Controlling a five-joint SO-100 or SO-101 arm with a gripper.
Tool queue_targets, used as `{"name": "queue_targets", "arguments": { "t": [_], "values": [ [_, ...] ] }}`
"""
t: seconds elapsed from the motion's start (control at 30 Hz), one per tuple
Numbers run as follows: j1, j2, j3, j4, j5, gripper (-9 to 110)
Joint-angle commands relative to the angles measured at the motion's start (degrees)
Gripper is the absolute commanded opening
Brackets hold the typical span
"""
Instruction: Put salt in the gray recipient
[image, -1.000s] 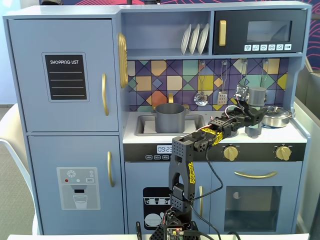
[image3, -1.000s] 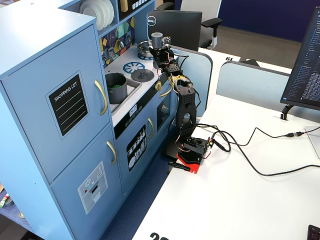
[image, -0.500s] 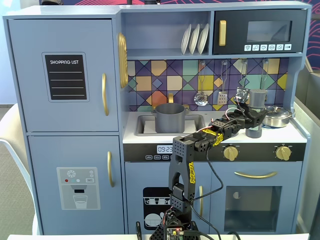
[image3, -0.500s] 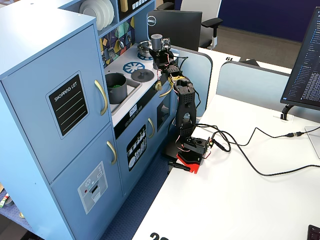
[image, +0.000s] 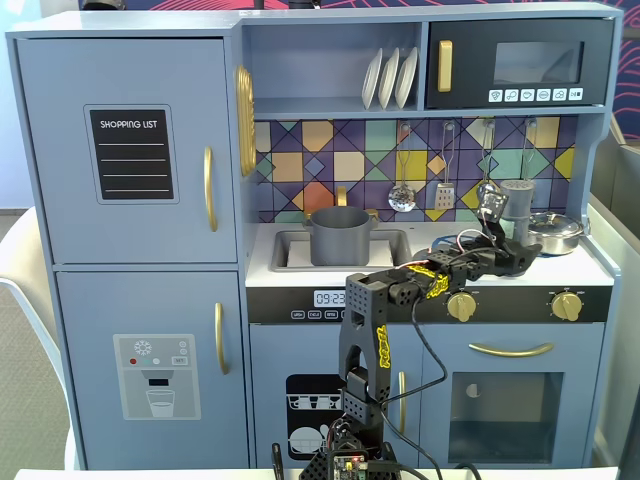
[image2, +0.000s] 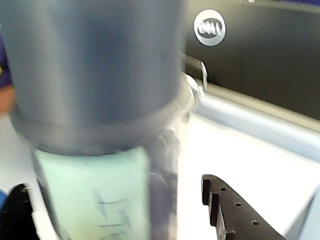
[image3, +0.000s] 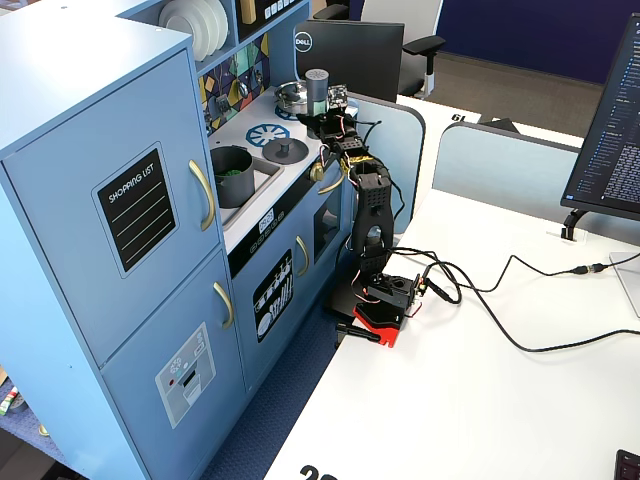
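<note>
Salt (image: 517, 200) stands upright between the open fingers of the hand (image: 517, 252), on the stove top; its green label is seen blurred in the wrist view (image2: 95, 195). Well to the hand's left in a fixed view, the gray recipient (image: 340, 236) is seated in the sink (image: 289, 252).

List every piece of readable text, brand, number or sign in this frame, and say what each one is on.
"SHOPPING LIST": black chalkboard panel on the blue toy kitchen's upper left door.
"09:23": small clock display under the sink.
"DELL" logo: back of the black monitor in the wrist view.
Pale green label on the tall gray salt shaker: dark lettering, too blurred to read.
Microwave button icons: too small to read.
</note>
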Motion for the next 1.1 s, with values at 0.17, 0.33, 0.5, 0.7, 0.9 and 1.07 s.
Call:
{"name": "queue_targets", "arguments": {
  "t": [0.17,0.33,0.5,0.7,0.9,1.07],
  "values": [
    [1.6,33.1,15.7,19.1,1.4,40],
    [-2.5,57.1,27.4,44.9,-0.5,16],
    [-12.5,76.0,37.2,67.8,-6.1,0],
    [-30.5,82.1,47.8,85.8,-20.4,0],
    [-40.2,91.6,63.3,80.9,-16.7,0],
    [-46.7,92.0,73.5,77.7,-11.2,0]
  ]
}}
